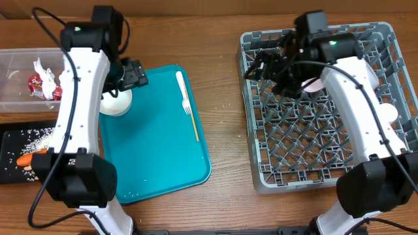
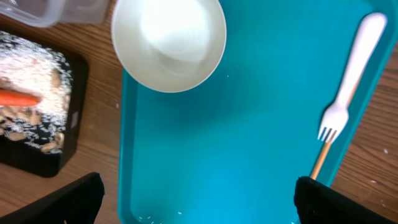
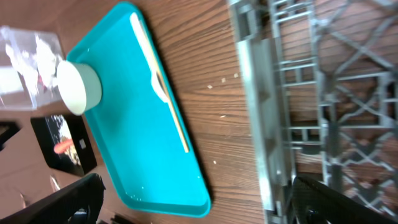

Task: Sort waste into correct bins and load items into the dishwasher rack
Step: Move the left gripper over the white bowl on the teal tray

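My left gripper [image 1: 134, 73] [image 2: 199, 205] is open and empty above the teal tray, apart from a white bowl [image 1: 116, 103] [image 2: 168, 43] at the tray's left edge. A white fork [image 1: 186, 101] [image 2: 348, 81] lies on the tray's right side. The clear tub [image 1: 13, 65] holds a red wrapper [image 1: 34, 83] and white napkins [image 1: 49, 78]. The black tray [image 1: 10, 140] [image 2: 68, 134] holds rice and a carrot [image 1: 26, 160] [image 2: 18, 98]. My right gripper [image 1: 261, 65] [image 3: 193, 205] is open and empty over the left edge of the grey rack [image 1: 307, 130] [image 3: 273, 93]. A pink plate [image 1: 312, 83] stands in the rack.
The teal serving tray [image 1: 157, 150] [image 2: 236, 143] [image 3: 130, 143] lies between the bins and the rack, with a few rice grains on it. White dishes [image 1: 388, 112] sit at the rack's right side. Bare wood shows between tray and rack.
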You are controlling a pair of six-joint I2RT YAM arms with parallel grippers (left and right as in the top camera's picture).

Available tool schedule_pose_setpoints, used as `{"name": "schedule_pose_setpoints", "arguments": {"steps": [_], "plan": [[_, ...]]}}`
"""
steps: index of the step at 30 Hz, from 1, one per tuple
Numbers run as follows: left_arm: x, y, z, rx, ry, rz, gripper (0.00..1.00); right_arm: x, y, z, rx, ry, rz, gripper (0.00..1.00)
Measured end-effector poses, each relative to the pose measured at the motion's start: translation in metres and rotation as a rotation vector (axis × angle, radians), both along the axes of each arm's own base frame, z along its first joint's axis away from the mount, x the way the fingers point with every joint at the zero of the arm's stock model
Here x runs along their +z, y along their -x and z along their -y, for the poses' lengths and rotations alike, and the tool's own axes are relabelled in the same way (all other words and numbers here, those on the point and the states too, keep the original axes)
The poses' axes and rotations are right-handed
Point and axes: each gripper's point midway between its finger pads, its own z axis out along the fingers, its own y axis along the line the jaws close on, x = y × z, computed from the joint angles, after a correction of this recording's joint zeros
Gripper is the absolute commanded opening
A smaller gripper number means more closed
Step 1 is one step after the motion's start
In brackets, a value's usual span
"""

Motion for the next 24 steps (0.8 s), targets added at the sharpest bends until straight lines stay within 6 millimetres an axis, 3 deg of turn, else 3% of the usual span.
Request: {"name": "schedule_pose_setpoints", "arguments": {"steps": [6,11,17,24], "plan": [[-0.024,-0.004,-0.013,0.018,0.053,-0.041,0.94,0.001,0.003,-0.019,0.045,-0.002,0.021,1.0],[-0.051,-0.013,-0.02,-0.013,0.096,-0.087,0.95,0.003,0.002,-0.026,0.061,-0.006,0.04,1.0],[-0.088,-0.036,-0.014,-0.089,0.117,-0.089,0.95,0.003,0.002,-0.026,0.061,-0.005,0.044,1.0],[-0.118,-0.037,-0.005,-0.136,0.133,-0.155,0.93,0.002,-0.001,-0.024,0.054,0.012,0.052,1.0]]}}
